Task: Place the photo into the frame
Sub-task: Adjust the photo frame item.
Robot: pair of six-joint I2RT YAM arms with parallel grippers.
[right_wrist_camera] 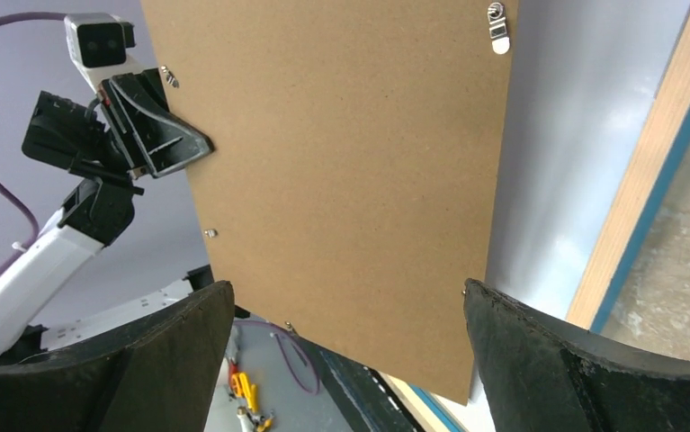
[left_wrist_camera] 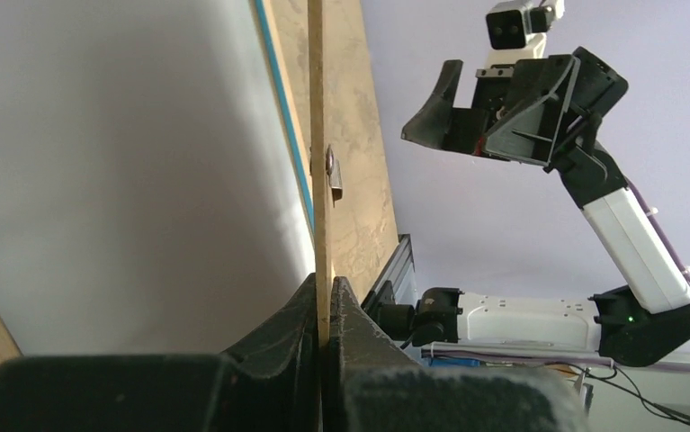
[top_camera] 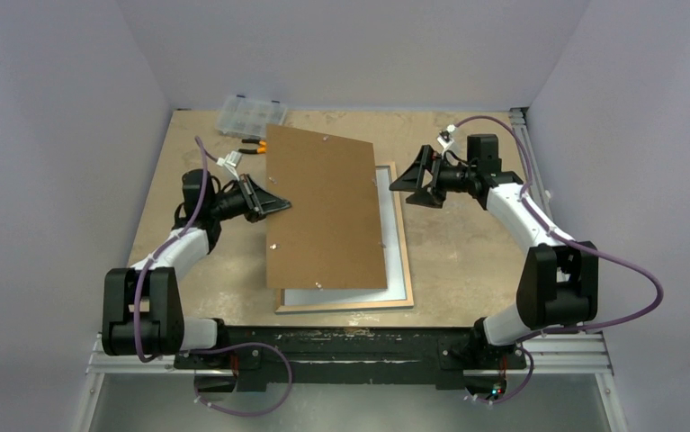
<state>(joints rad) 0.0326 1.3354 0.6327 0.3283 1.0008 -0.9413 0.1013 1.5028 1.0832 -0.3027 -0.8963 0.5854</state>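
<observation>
A brown backing board [top_camera: 327, 211] hangs tilted above the frame [top_camera: 403, 256]. My left gripper [top_camera: 280, 205] is shut on the board's left edge, and its jaws pinch the thin edge [left_wrist_camera: 319, 180] in the left wrist view. The frame lies flat on the table, wood back up, with a blue edge [right_wrist_camera: 660, 171] showing. A pale plain surface [top_camera: 395, 225] fills its opening; I cannot tell whether this is the photo's white back. My right gripper [top_camera: 410, 184] hovers wide open by the board's right edge, touching nothing. In the right wrist view the board [right_wrist_camera: 341, 162] sits beyond its spread fingers.
A clear plastic organiser box [top_camera: 251, 114] and orange-handled pliers [top_camera: 253, 147] lie at the back left of the table. A metal rail [top_camera: 350, 360] runs along the near edge by the arm bases. Grey walls close in three sides.
</observation>
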